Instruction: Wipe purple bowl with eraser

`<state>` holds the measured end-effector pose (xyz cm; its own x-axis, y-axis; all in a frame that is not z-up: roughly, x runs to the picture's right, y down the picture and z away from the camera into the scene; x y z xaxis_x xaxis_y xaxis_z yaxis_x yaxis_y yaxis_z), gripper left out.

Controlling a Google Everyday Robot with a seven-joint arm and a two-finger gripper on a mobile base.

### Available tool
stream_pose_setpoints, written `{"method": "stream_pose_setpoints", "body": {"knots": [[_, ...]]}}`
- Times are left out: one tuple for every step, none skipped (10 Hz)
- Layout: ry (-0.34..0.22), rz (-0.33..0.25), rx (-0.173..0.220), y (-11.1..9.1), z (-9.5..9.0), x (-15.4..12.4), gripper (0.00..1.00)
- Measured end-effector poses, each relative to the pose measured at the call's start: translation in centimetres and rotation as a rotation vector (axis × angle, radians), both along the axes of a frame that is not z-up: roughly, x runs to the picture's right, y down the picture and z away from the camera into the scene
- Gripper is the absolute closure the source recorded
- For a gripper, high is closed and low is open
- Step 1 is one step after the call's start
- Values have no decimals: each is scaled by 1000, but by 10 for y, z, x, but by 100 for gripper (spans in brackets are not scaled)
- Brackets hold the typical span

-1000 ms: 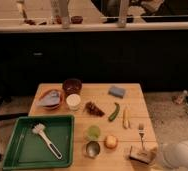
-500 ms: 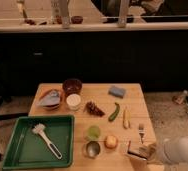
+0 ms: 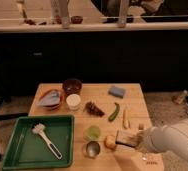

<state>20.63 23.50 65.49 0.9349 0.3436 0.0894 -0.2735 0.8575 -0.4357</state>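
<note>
The purple bowl [image 3: 72,85] stands at the back left of the wooden table [image 3: 99,95], just behind a small white cup [image 3: 73,101]. My white arm reaches in from the lower right. My gripper [image 3: 128,140] is at the table's front right, shut on the eraser [image 3: 125,137], a small block with a pale and a dark side, held a little above the table. The gripper is well to the right and in front of the bowl, beside a yellowish fruit [image 3: 110,142].
An orange-rimmed dish [image 3: 49,98] sits left of the cup. A green tray [image 3: 17,150] with a brush [image 3: 46,139] fills the front left. A dark brown lump [image 3: 93,108], green pepper [image 3: 114,112], blue-grey sponge [image 3: 117,91], green cup [image 3: 92,132] and metal cup [image 3: 92,148] lie between gripper and bowl.
The eraser has come up off the table's front right corner in my gripper and moved left and away from the edge. The arm reaches further over the table.
</note>
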Motion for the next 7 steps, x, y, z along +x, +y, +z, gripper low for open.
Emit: {"method": "stream_pose_setpoints", "body": {"knots": [[-5, -16, 4, -7, 3, -11, 100], [-11, -20, 4, -10, 4, -18, 100], [-6, -22, 5, -10, 4, -16, 100], [-5, -21, 5, -10, 4, -16, 100], [-7, -23, 5, -10, 4, -17, 100], [-8, -24, 5, -10, 4, -17, 100], [-7, -23, 5, -10, 4, -17, 100]]}}
